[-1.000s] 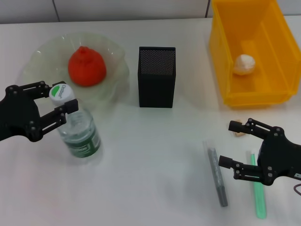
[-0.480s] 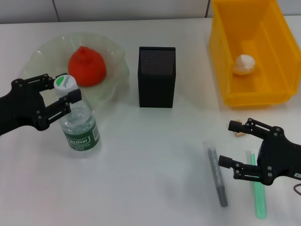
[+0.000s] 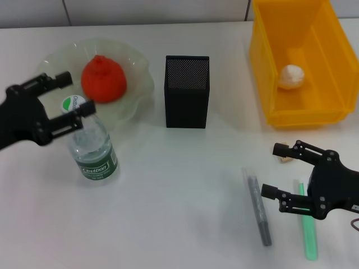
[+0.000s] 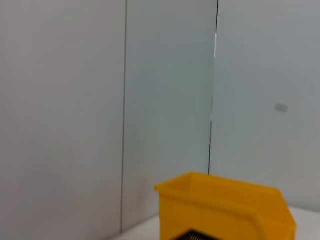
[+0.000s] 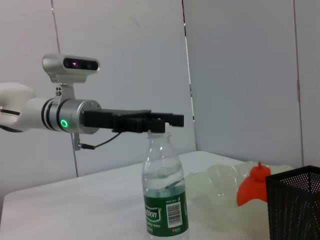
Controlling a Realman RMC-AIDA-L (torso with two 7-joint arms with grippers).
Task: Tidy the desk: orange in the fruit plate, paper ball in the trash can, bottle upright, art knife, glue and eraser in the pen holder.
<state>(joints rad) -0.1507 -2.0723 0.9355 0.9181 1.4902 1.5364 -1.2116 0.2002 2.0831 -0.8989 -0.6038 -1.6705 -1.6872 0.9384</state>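
The bottle [image 3: 93, 149] stands upright on the table in front of the fruit plate [image 3: 140, 67]; it also shows in the right wrist view [image 5: 163, 200]. My left gripper [image 3: 77, 93] is open, with its fingers either side of the white cap, also seen in the right wrist view [image 5: 150, 121]. The orange [image 3: 104, 78] lies in the plate. The paper ball [image 3: 291, 77] lies in the yellow trash can [image 3: 269, 84]. The black mesh pen holder [image 3: 187, 92] stands mid-table. My right gripper [image 3: 273, 171] is open and empty beside the tiny eraser [image 3: 285, 157], the grey art knife [image 3: 259, 210] and the green glue stick [image 3: 307, 224].
The trash can [image 4: 225, 210] also shows in the left wrist view against a plain wall. The right wrist view shows the orange [image 5: 255, 182], the plate [image 5: 215, 185] and the pen holder [image 5: 295, 200] to the right of the bottle. Bare white table lies between the bottle and the art knife.
The bottle is still upright. My left gripper moved toward the plate and its fingers have spread off the cap. The right arm has not moved.
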